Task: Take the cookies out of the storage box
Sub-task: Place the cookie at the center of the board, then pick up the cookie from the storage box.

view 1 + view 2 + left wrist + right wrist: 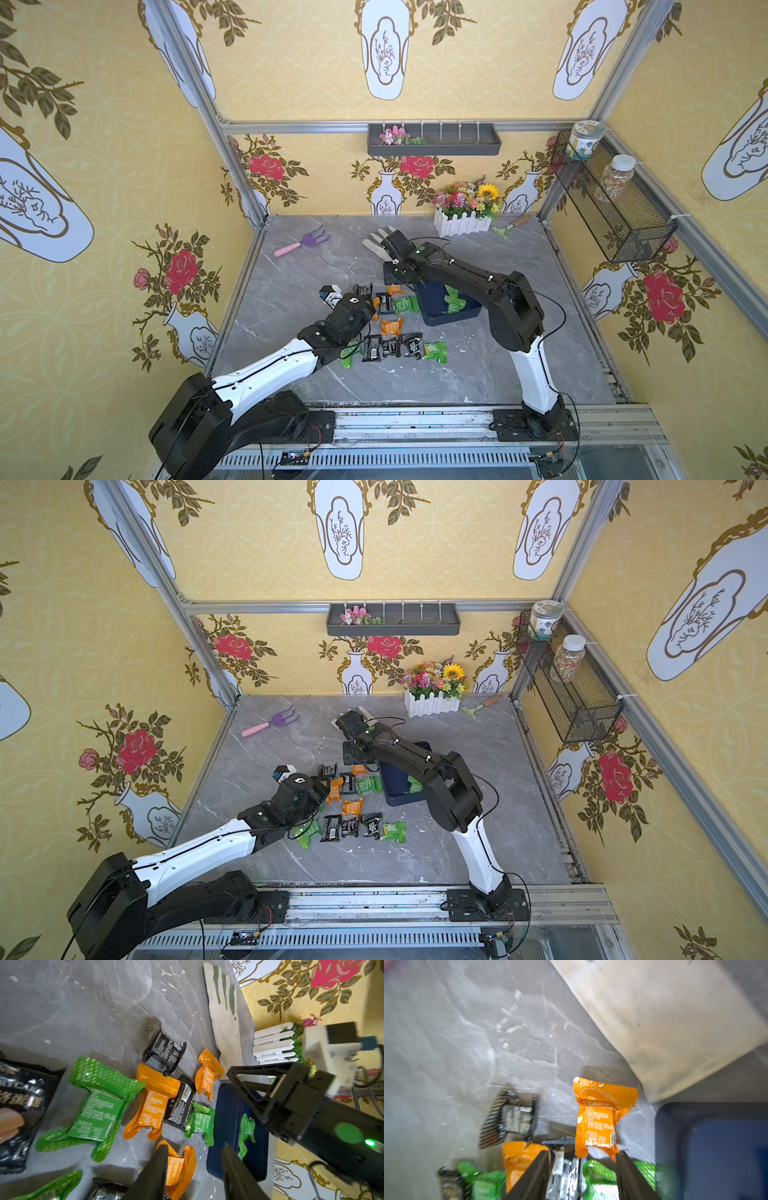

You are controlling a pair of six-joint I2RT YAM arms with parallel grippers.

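- storage box [432, 318]: navy tray on the table, on the right arm's half. Green cookies [454, 302] lie inside, at least two.
- More green, orange and black packets lie flat on the table off the box's left-arm side: one cluster just beside it, one row nearer the arm bases.
- right gripper [583, 1152]: by the box's far corner on the left-arm side. Jaws spread, gripping nothing. An orange packet [600, 1118] lies flat just past the tips.
- left gripper [195, 1145]: over the cluster beside the box. Jaws apart. A second orange packet [178, 1167] sits in the gap against one finger and clear of the other, so it is not clamped.
- table [291, 332]: grey marble-look slab with white scuffs.
- Room: yellow wallpaper [104, 174] with vases and roses, on an aluminium frame.
- Beyond the box toward the back wall: pale glove [376, 243], white picket planter [463, 224], green trowel [511, 226]. A purple rake [301, 243] lies further toward the left-arm side.
- On the wall up on the box's right-arm side: mesh basket [611, 199] with two jars. On the back wall: grey shelf tray [434, 145].
- Hidden:
  - In both top views the right arm covers much of the box, so the count inside is uncertain.
  - The left fingers are under their wrist in those views.
  - The right wrist view is blurred and the print is unreadable.
  - A big black packet [20, 1109] is cut off at the frame edge.
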